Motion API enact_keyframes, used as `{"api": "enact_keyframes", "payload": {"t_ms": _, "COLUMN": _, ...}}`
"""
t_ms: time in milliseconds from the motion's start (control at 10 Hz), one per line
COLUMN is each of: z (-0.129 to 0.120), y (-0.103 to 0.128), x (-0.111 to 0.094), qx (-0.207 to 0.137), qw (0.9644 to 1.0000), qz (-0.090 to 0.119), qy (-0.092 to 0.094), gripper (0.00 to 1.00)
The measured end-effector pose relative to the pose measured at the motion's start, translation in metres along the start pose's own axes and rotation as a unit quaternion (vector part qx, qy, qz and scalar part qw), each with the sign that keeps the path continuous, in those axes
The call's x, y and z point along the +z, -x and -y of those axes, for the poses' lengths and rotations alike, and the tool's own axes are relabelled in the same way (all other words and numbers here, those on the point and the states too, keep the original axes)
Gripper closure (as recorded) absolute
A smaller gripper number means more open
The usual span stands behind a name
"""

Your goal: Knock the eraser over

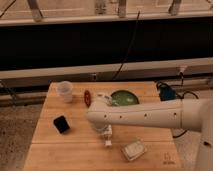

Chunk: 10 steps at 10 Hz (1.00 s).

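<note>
camera view: the gripper [107, 137] hangs low over the table [50, 155] centre, its grip unreadable from here; the eraser [61, 124] stands apart at its nine o'clock, so that low height looks set for a sideways swipe.

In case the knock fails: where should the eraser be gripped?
Probably across two opposite flat sides, from above: the eraser is a small block standing apart on the table. The end effector hangs to its right in view, mid-table.
</note>
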<state>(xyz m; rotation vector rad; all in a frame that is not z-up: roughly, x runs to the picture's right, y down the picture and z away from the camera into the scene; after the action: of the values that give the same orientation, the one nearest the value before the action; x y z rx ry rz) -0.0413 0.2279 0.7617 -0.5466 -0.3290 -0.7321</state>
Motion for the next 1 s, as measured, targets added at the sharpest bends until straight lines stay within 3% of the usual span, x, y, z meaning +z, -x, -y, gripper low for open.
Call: {"api": "enact_keyframes", "payload": {"t_ms": 1000, "z": 0.031, "y": 0.027, "x": 0.021, "qx": -0.061, "qw": 0.9979, "qz": 0.019, "qy": -0.004, "gripper": 0.95}}
